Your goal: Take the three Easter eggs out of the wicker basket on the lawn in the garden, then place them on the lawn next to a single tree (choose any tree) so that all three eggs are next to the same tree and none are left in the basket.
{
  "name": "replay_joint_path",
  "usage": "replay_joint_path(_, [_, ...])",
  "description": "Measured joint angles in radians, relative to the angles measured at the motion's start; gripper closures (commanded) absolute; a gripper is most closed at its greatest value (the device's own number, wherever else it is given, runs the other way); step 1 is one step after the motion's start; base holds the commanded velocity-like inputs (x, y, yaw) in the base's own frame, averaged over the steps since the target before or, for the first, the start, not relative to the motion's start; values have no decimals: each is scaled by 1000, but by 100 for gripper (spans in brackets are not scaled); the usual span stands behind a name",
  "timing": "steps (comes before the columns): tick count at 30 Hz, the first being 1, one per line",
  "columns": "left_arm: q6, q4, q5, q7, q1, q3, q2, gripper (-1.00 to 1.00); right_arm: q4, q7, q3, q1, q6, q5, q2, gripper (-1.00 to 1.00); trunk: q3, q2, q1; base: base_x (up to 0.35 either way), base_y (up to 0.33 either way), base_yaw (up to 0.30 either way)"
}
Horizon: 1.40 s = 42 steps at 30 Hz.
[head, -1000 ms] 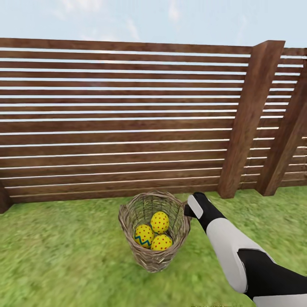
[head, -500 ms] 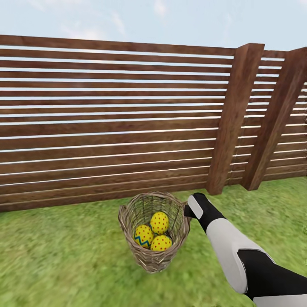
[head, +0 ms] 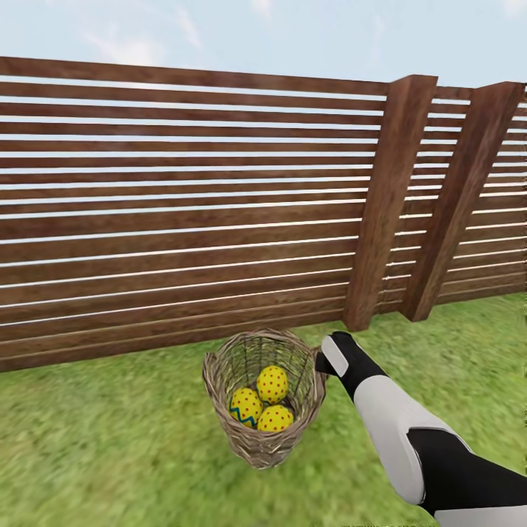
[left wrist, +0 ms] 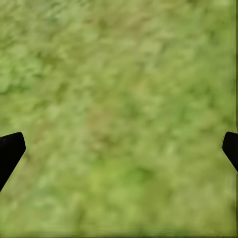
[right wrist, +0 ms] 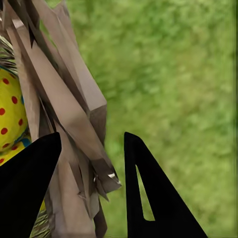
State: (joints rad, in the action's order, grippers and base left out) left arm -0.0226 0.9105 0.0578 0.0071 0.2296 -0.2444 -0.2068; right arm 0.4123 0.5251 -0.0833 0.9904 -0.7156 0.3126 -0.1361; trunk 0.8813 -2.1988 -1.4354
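Note:
The wicker basket (head: 263,443) is low in the middle of the head view, over the lawn (head: 102,446). Three yellow, red-dotted Easter eggs lie inside it: one on top (head: 272,383), one with a blue zigzag (head: 246,407), one in front (head: 276,419). My right gripper (head: 320,363) is at the basket's right rim. In the right wrist view that gripper (right wrist: 91,136) is shut on the basket's woven edge (right wrist: 74,124), with an egg (right wrist: 10,114) just behind it. My left gripper (left wrist: 119,141) is open above bare grass. The tree is out of view.
A tall brown slatted wooden fence (head: 183,205) runs across behind the basket. It has two thick posts (head: 380,205) (head: 455,197) at the right. Grass spreads to the left, right and front of the basket.
The fence and its posts have slid left in the picture, so the camera has turned right. The basket, eggs and right arm keep the same place in the view.

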Motion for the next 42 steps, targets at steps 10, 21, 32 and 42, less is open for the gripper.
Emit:
replay_joint_path(10, [65,23,1,1,0,1,1,-100,2,-18,-1,-33,-3,0,3,100,-16,70,38,0,0,-101])
replay_joint_path(21, [108,19,5,80,0,4,32,-100,10,-20,4,-34,-4,-3,2,100,-47,147,81,0,0,-11])
replay_joint_path(32, [89,-8,0,82,-2,5,97,-100,6,-22,2,-35,-4,-2,3,100,-82,224,123,0,0,0])
replay_joint_path(42, [-75,-269,11,82,-33,3,100,-100,8,-22,3,-39,-3,-2,3,100,-113,294,161,0,0,0])
